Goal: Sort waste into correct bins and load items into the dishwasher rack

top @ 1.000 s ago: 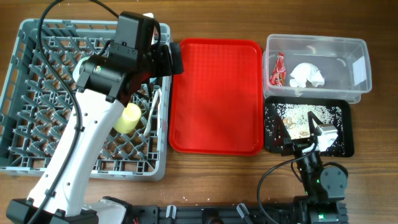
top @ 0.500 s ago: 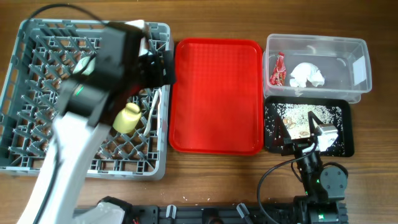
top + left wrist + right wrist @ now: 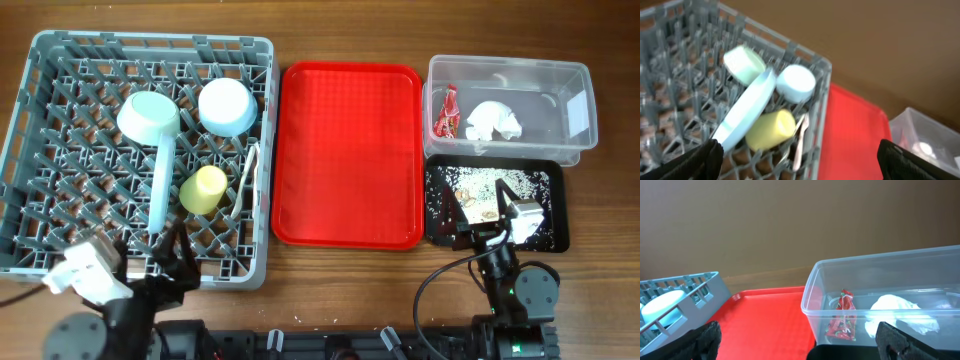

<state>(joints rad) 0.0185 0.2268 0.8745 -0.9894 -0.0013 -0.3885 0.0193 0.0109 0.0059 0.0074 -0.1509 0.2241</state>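
The grey dishwasher rack (image 3: 40, 120) holds a pale blue plate (image 3: 160, 195) standing on edge, a pale blue-white bowl (image 3: 228, 106), a second pale round dish (image 3: 148, 117), a yellow-green cup (image 3: 203, 188) and a white utensil (image 3: 246, 178). They also show in the left wrist view: plate (image 3: 747, 110), bowl (image 3: 796, 82), cup (image 3: 771, 130). My left gripper (image 3: 175, 262) is open and empty at the rack's near edge. My right gripper (image 3: 488, 222) is open and empty over the black tray (image 3: 560, 205), which holds rice scraps (image 3: 495, 183). The clear tub (image 3: 505, 64) holds the napkin (image 3: 494, 121) and the red wrapper (image 3: 446, 112).
The larger red tray (image 3: 347, 150) lies between the rack and the bins, with nothing on it. It also shows in the right wrist view (image 3: 765, 315), left of the clear tub (image 3: 880, 270). Bare wooden table (image 3: 340, 285) runs along the front.
My left arm has pulled back from over the rack to the near left edge, uncovering the plate, bowl and round dish. The right arm has not moved.
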